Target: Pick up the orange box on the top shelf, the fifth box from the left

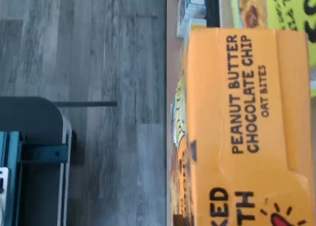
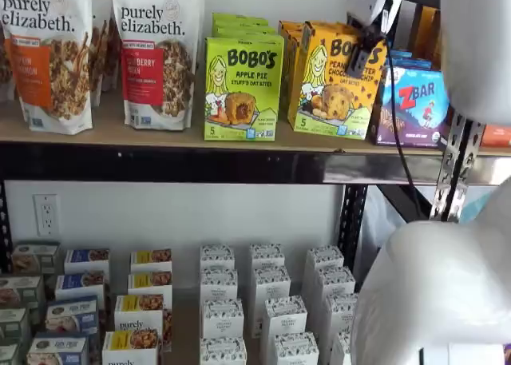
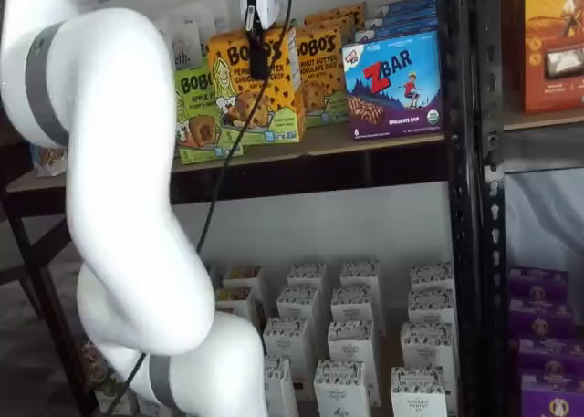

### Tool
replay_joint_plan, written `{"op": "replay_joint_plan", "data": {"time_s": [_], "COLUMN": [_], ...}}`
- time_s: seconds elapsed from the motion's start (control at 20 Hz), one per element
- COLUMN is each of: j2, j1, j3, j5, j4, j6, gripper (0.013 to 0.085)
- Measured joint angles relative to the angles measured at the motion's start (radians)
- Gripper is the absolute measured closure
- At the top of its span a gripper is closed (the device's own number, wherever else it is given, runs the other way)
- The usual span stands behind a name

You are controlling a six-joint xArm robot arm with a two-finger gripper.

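Looking down from the wrist, the orange box (image 1: 242, 127) fills most of the picture, its side panel reading "PEANUT BUTTER CHOCOLATE CHIP OAT BITES", with a green box (image 1: 286, 8) just beyond it and grey plank floor (image 1: 84, 87) off to the side. In a shelf view the orange box (image 2: 331, 81) stands on the top shelf (image 2: 160, 133), tilted a little, between the green apple pie box (image 2: 242, 87) and the blue ZBar box (image 2: 415, 101), and the gripper (image 2: 366, 49) comes down over its upper corner; its black finger lies against the carton front, but I cannot tell whether it is clamped or loose. In a shelf view from the other side the orange box (image 3: 242, 93) leans at the shelf (image 3: 365, 139) front edge, with the gripper (image 3: 259, 57) hanging over its face, again only one dark finger showing. White cartons (image 3: 351, 339) crowd the lower shelf.
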Motion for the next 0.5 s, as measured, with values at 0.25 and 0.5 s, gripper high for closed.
{"op": "replay_joint_plan", "data": {"time_s": [0.25, 0.5], "j2": [-0.085, -0.163], "j1": [-0.028, -0.061], "j3": [0.049, 0.097], "j5": [0.044, 0.08], "j4": [0.028, 0.027], "j6": [-0.008, -0.032], "gripper": [0.061, 0.061]}}
